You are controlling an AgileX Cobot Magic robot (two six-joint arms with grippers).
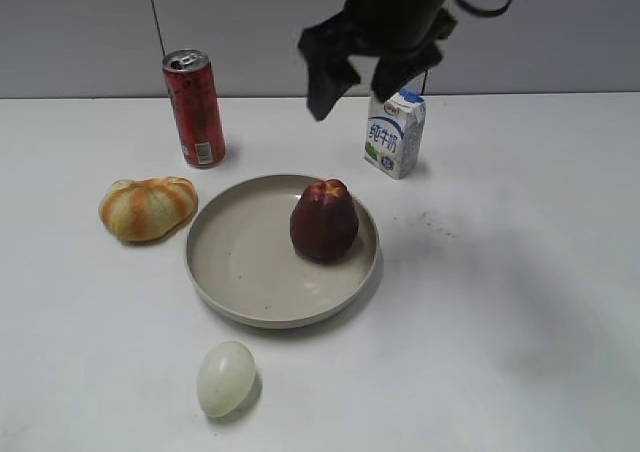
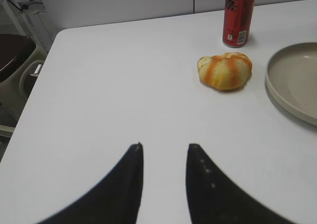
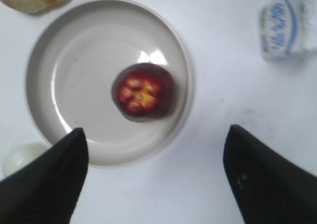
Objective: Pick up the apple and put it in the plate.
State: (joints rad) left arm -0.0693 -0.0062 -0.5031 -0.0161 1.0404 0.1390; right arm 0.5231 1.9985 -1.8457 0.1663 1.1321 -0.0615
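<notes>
The dark maroon apple (image 1: 324, 219) stands upright in the beige plate (image 1: 240, 272), on its right side near the rim. In the right wrist view I look down on the apple (image 3: 142, 91) in the plate (image 3: 64, 85). My right gripper (image 1: 360, 72) hangs high above the plate's far edge, wide open and empty; its fingertips (image 3: 154, 135) frame the table just below the plate. My left gripper (image 2: 165, 147) is open and empty over bare table left of the plate (image 2: 292, 85).
A red can (image 1: 194, 108) stands at the back left. A milk carton (image 1: 395, 132) stands behind the plate on the right. An orange-striped bread roll (image 1: 148, 207) lies left of the plate. A pale egg (image 1: 226, 378) lies in front of it.
</notes>
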